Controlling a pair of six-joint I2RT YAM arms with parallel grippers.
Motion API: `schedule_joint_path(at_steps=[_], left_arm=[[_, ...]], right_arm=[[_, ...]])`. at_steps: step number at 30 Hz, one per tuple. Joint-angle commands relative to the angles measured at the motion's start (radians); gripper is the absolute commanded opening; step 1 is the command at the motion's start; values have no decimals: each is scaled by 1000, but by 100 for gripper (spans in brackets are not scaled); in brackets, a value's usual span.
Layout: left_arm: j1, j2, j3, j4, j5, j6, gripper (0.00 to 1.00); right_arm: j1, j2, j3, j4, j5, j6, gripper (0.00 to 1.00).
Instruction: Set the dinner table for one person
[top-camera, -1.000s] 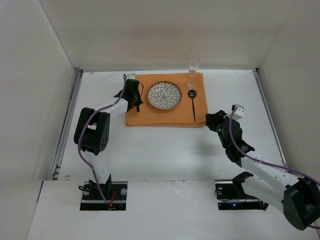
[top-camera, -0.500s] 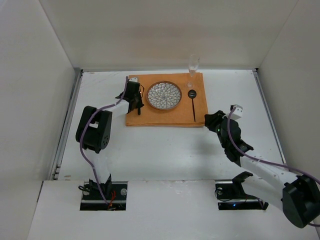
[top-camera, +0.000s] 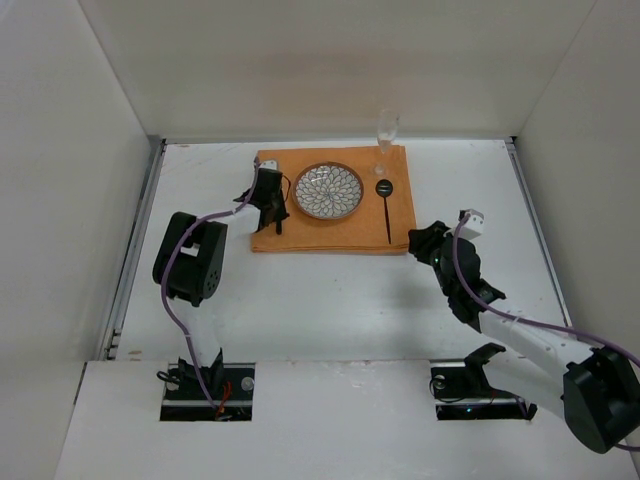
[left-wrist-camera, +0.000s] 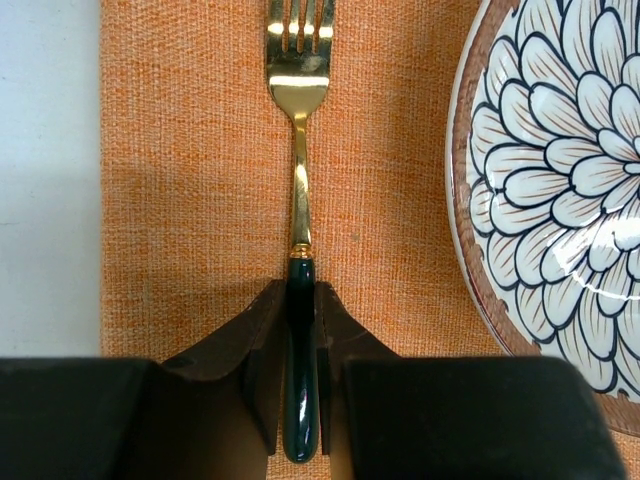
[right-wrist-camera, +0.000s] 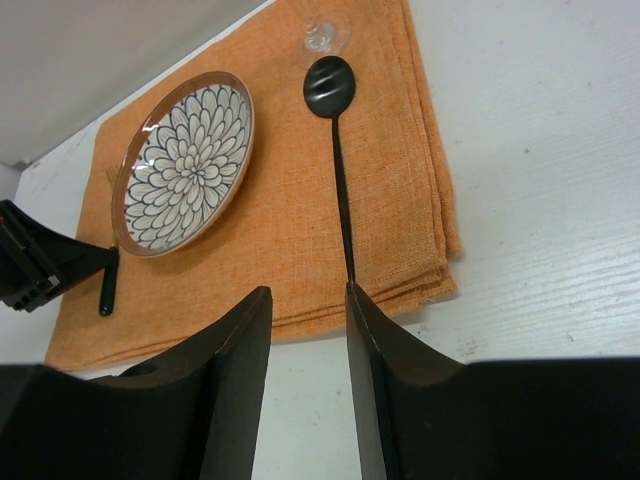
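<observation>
1. Over the last second the left gripper (top-camera: 272, 203) has slid slightly closer to the plate (top-camera: 328, 190) and toward the near side. The right gripper (right-wrist-camera: 306, 292) has barely shifted.
2. The left jaws are pinched narrow on the dark green handle of a gold-tined fork (left-wrist-camera: 299, 190) — a finger touches each side of the handle.
3. The fork lies flat just left of the plate and apart from its rim, with the tines pointing to the far side.
4. The plate is round, with a brown rim and a white-and-black petal pattern. It sits on a folded orange cloth mat (top-camera: 300, 237).
5. A black spoon (right-wrist-camera: 338, 170) lies on the mat right of the plate, bowl to the far side and handle toward the near side.
6. A clear stemmed glass (top-camera: 387, 130) stands upright beyond the spoon's bowl, to the far right of the plate.
7. The right gripper hovers to the near right of the plate, off the mat's corner. Its jaws are partly apart and hold nothing — the mat's edge and the white table show through the gap.
8. The dinner table (top-camera: 330, 300) spreads white beneath the mat, with the plate on its far middle part.
</observation>
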Motion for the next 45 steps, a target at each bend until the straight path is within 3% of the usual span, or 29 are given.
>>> schedule_joint_path(at_steps=[1,3,7,15,16,17,19,24,27,33,38,45], left_arm=[[0,-8,-32,-34,-8,13,5],[0,-16,-41,-26,-32,14,10],[-16,-65,-55,-32,-95,31,35],[-59,-264,-114,-32,-157,17,65],[-67,-293,-124,-31,-169,11,74],[-79,-322,-132,-38,-184,10,100],[-113,-387,-159,-37,-224,14,100],[-223,-548,-316,4,-336,-76,100],[-314,-603,-451,75,-336,-188,100],[-464,-609,-583,112,-351,-366,100],[-536,-545,-598,106,-373,-470,100],[-632,-490,-595,113,-430,-509,100]], right_arm=[[11,-5,42,61,24,-13,42],[11,1,43,56,13,-11,42],[11,0,43,62,19,-16,41],[11,10,49,56,11,-16,41],[11,4,49,58,21,-16,41],[11,1,43,64,24,-16,41],[7,4,42,65,18,-14,39],[13,23,60,50,4,-17,7],[22,33,79,21,-10,-19,4],[27,29,59,39,39,-14,11],[22,18,28,79,73,-4,25],[23,-31,-16,139,99,-2,41]])
